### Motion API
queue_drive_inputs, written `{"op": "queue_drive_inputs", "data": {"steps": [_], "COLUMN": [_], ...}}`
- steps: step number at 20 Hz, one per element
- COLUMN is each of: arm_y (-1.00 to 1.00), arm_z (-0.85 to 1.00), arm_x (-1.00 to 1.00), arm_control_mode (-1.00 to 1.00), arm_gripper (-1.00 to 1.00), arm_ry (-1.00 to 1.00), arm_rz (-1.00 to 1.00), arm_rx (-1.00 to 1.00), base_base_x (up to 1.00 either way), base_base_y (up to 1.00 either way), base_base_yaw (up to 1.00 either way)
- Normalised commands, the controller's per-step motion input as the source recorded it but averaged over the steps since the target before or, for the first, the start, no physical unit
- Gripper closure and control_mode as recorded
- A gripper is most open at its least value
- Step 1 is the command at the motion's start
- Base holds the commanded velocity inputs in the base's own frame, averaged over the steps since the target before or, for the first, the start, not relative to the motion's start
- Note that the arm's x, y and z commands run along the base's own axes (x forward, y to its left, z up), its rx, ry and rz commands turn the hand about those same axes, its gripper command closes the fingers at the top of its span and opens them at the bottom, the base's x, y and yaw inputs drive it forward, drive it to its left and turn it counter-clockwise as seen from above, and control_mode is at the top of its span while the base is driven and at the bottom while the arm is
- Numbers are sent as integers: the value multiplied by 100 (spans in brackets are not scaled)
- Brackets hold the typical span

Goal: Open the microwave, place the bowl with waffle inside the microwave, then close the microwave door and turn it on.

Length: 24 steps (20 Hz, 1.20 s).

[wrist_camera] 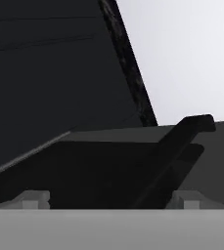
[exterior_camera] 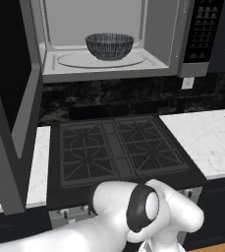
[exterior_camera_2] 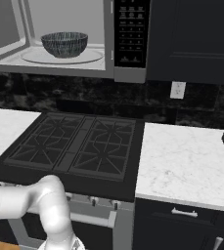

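Fingers (wrist_camera: 111,200) stand spread wide with nothing between them; in the hand view only their two small pale tips poke up at the bottom, well apart, one low on the left and one low on the right. Beyond them that view takes in a dark slab with a dark bar slanting up across it, a dark panel above, a speckled black strip and a pale surface to the upper right; I cannot tell for sure what those dark shapes are.

Up above the stove, the microwave (exterior_camera: 168,34) hangs open. Its door (exterior_camera: 15,123) is swung out toward the left of the left base view, standing edge-on as a tall grey-framed dark panel. The bowl (exterior_camera: 109,46) with its blue-grey and white streaks sits upright inside the cavity on the round glass turntable (exterior_camera: 70,60), roughly in the middle. From where I look, the rim hides whatever lies in it, so the waffle cannot be made out. The black keypad strip (exterior_camera_2: 131,31) runs down the microwave's right side.

Below, the black stove (exterior_camera_2: 74,141) with its two grates sits between two stretches of white marble desk (exterior_camera_2: 182,166). The white arm (exterior_camera: 148,211) is folded low in front of the stove.
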Motion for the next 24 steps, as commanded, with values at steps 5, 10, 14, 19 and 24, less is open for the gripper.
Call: {"op": "queue_drive_inputs", "data": {"steps": [5,10,14,19,24], "arm_y": [-55,-98,-91,-47,-38], "arm_z": [-6,7,32,48,21], "arm_x": [0,0,10,52,75], "arm_control_mode": [-100,-100,-100,-100,-100], "arm_gripper": [-100,-100,-100,-100,-100], "arm_ry": [0,1,13,31,25], "arm_rz": [-25,-10,-4,0,0], "arm_rx": [13,21,13,1,0], "base_base_x": [0,0,0,0,0], "base_base_y": [0,0,0,0,0], "base_base_yaw": [0,0,0,0,0]}}
